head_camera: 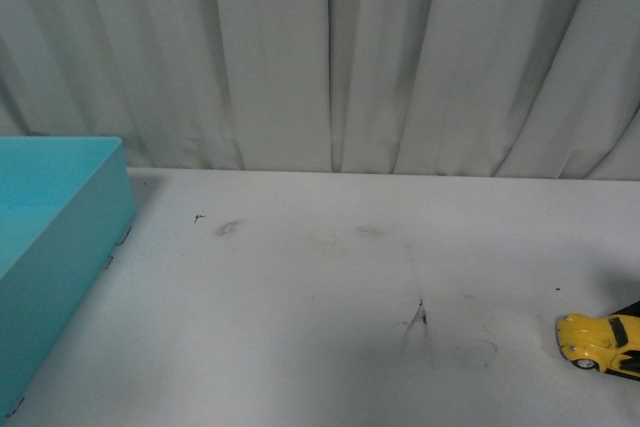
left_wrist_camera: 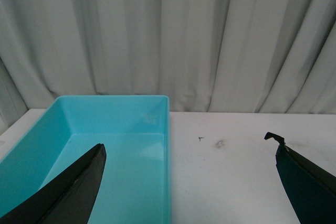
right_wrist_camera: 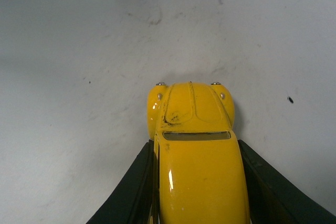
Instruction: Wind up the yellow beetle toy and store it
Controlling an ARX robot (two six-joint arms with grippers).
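Note:
The yellow beetle toy [head_camera: 598, 341] is at the front right edge of the white table, its nose pointing left, partly cut off by the frame. In the right wrist view the toy [right_wrist_camera: 197, 150] fills the lower middle, roof up. My right gripper [right_wrist_camera: 195, 153] is shut on the toy, black fingers [right_wrist_camera: 134, 187] pressed on both sides of its body. My left gripper [left_wrist_camera: 191, 153] is open and empty, jaws wide apart, over the right wall of the blue bin [left_wrist_camera: 167, 145]. The right gripper shows only as a dark sliver in the front view.
The turquoise bin [head_camera: 95, 212] stands at the left of the table; its inside shows nothing in it. A white curtain [head_camera: 330, 57] hangs behind the table's far edge. The table [head_camera: 320, 287] has scuff marks near its middle.

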